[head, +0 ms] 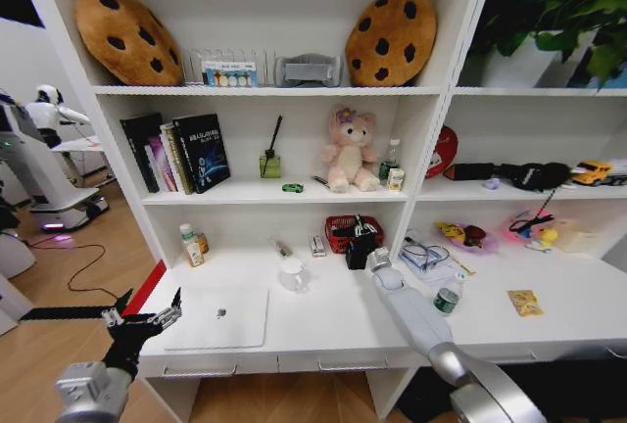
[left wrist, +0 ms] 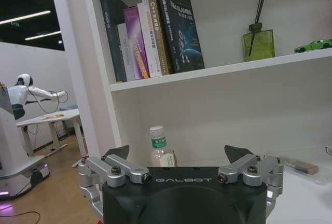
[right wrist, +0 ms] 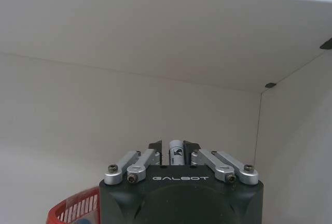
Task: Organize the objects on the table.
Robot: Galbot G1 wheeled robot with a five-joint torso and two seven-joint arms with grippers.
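Right gripper (head: 359,237) is extended to the far side of the table (head: 549,315), over the red mesh basket (head: 340,231); its fingers are open, empty, in front of a small silver-capped item (right wrist: 175,152), type not readable. Left gripper (head: 145,316) is held off the table's near-left edge, jaws spread, nothing between them. Laptop (head: 217,316) is seen closed at near left, dark-capped bottle (head: 447,297) right of centre, yellow packet (head: 525,302) further right.
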